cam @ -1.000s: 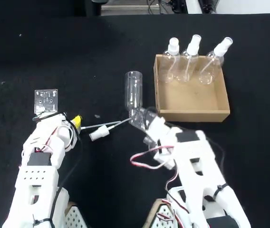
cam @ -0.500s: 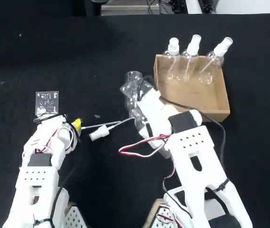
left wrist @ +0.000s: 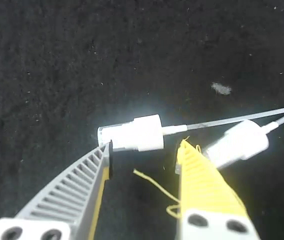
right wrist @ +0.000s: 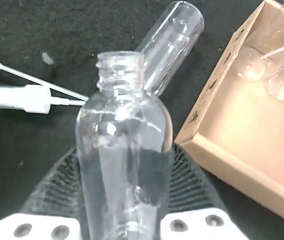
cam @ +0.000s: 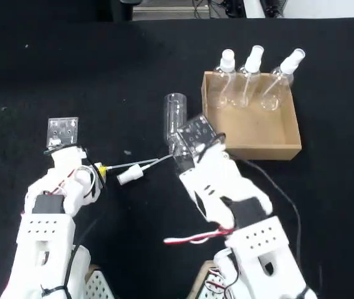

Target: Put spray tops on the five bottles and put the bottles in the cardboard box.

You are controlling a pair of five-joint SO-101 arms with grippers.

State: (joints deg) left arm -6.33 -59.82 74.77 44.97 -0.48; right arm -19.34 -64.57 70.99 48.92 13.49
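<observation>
My right gripper (right wrist: 124, 182) is shut on a clear bottle (right wrist: 124, 135) whose threaded neck is bare; in the high view this gripper (cam: 186, 149) sits just left of the cardboard box (cam: 252, 151). A second capless bottle (cam: 175, 115) lies on the table beyond it. Three bottles with spray tops (cam: 252, 78) lean in the box's far side. My left gripper (left wrist: 144, 147) is open, its fingertips on either side of a white spray top (left wrist: 132, 137) lying on the table. Another spray top (left wrist: 237, 144) lies beside the yellow finger (left wrist: 202, 185).
The table is covered in black cloth (cam: 102, 75). The spray tops' thin tubes (cam: 155, 162) run across the cloth toward the right gripper. The box's near half (cam: 252, 131) holds nothing.
The right arm rose with its own bottle still held. The left gripper edged back toward my base.
</observation>
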